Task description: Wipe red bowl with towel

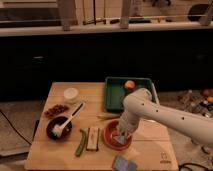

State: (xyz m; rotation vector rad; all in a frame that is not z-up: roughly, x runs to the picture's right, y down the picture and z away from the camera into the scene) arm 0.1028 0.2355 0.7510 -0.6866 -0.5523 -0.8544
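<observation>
The red bowl (111,141) sits on the wooden table, front of centre. My gripper (121,136) reaches down from the right into the bowl. It is shut on the towel (119,139), a pale blue-grey cloth pressed against the bowl's inside at its right half. The white arm (150,107) covers the bowl's far right rim.
A green tray (116,95) with an orange ball (129,84) stands behind the bowl. A blue-grey pad (124,163) lies at the front edge. A tan block (92,138), a green vegetable (80,143), a dark bowl with a white brush (59,128) and a white cup (71,94) lie to the left.
</observation>
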